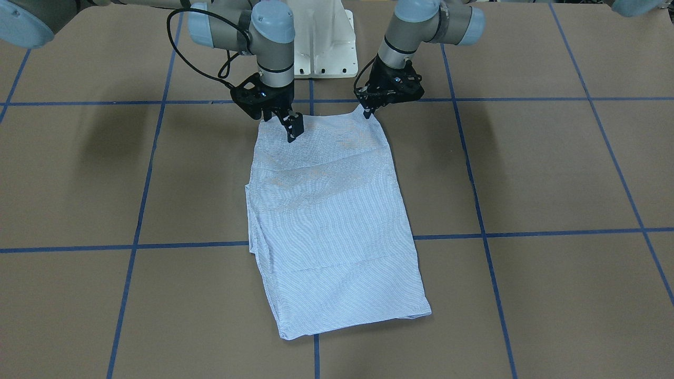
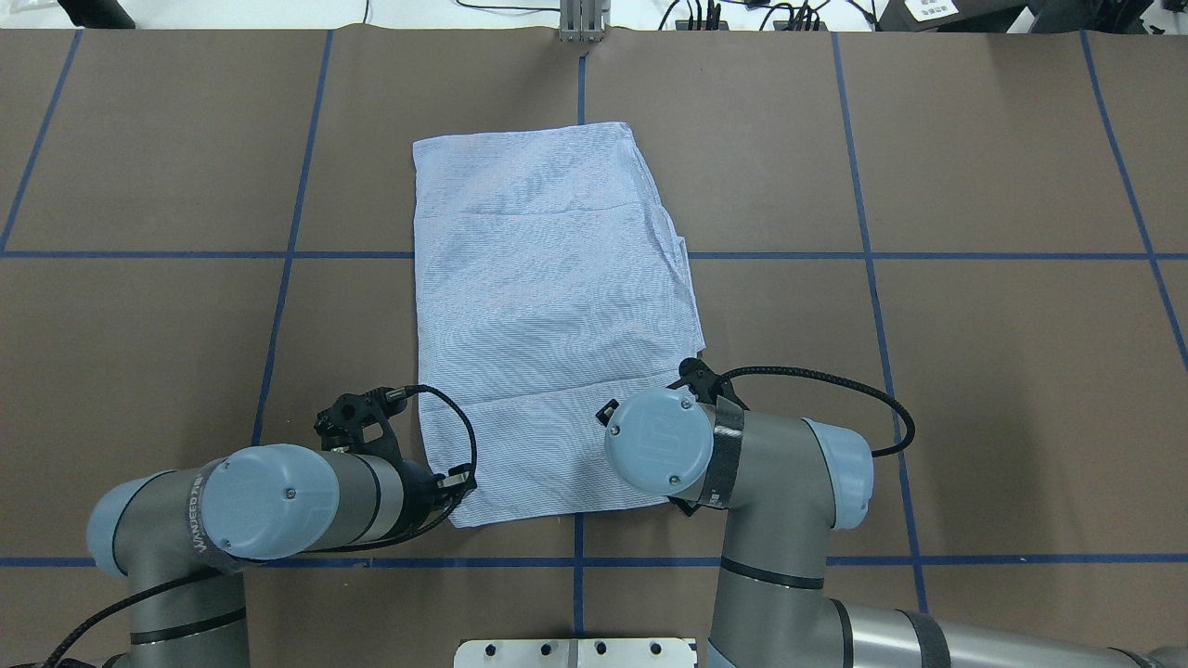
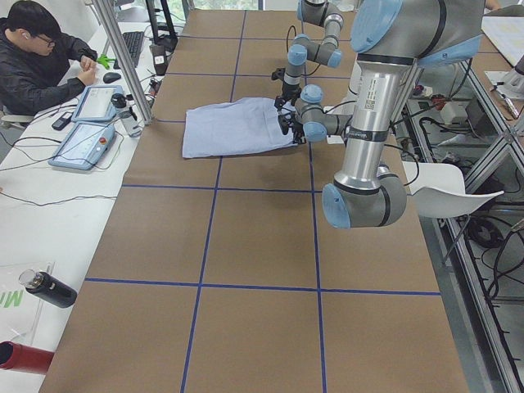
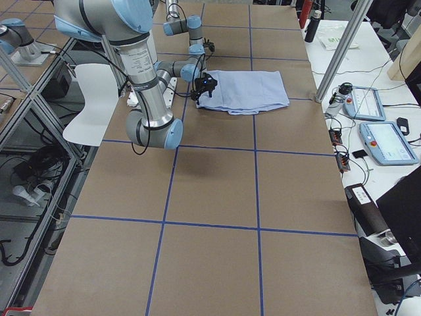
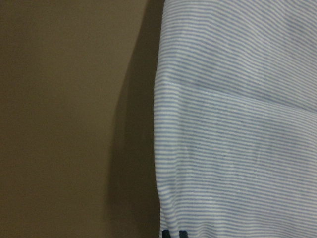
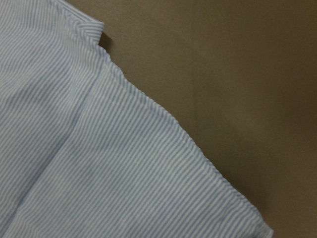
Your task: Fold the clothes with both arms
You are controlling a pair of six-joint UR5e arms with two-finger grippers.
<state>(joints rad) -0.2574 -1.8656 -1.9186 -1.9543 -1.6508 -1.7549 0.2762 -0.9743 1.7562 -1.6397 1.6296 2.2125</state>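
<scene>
The light blue striped shirt (image 1: pixel 331 221) lies folded into a long rectangle on the brown table, also seen from overhead (image 2: pixel 548 306). My left gripper (image 1: pixel 367 110) is shut on the shirt's near corner, which it pulls up into a small peak. Its fingertips (image 5: pixel 172 233) show at the cloth edge in the left wrist view. My right gripper (image 1: pixel 281 123) stands over the other near corner with its jaws apart, one finger (image 1: pixel 295 129) on the cloth. From overhead, the right wrist (image 2: pixel 659 441) hides that gripper. The collar and buttons are hidden.
The white pedestal base (image 1: pixel 324 42) stands just behind the shirt's near edge. Blue tape lines (image 1: pixel 526 231) cross the table. In the exterior left view an operator (image 3: pixel 33 49) sits at a side desk, and a dark bottle (image 3: pixel 49 288) stands there.
</scene>
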